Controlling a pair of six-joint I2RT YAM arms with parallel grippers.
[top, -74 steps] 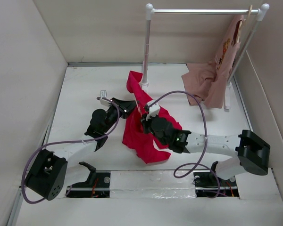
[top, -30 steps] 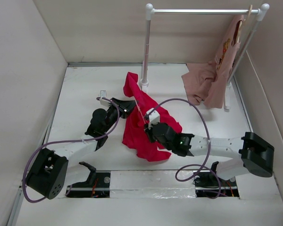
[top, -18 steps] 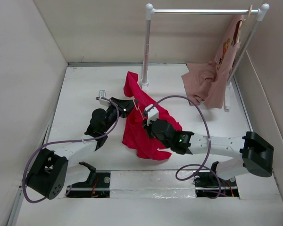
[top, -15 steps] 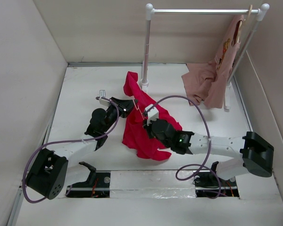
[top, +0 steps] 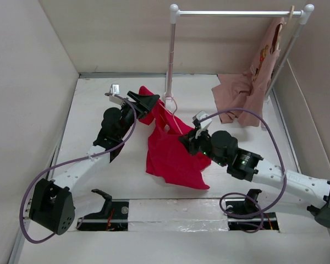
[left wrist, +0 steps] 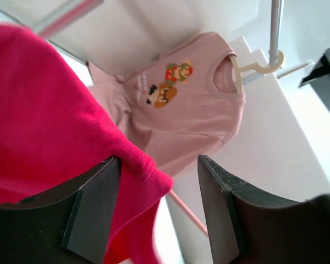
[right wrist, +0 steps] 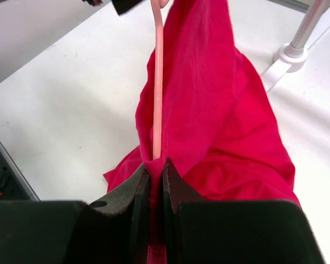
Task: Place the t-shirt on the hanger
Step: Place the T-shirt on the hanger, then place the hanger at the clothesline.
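The crimson t-shirt hangs in a bunch above the middle of the table, lifted by my right gripper. In the right wrist view that gripper is shut on a fold of the t-shirt, and the thin pink hanger wire runs up out of the pinched cloth. My left gripper is at the shirt's upper end. Its jaws stand open; the t-shirt edge rests against the left finger. The hanger wire crosses the gap.
A white clothes rack stands at the back of the table. A pink-tan printed shirt hangs from its right end on a pale hanger. Plain walls close in the left, back and right sides.
My left gripper has opened and moved up toward the far left. My right arm has swung right and raised the t-shirt, which now hangs longer.
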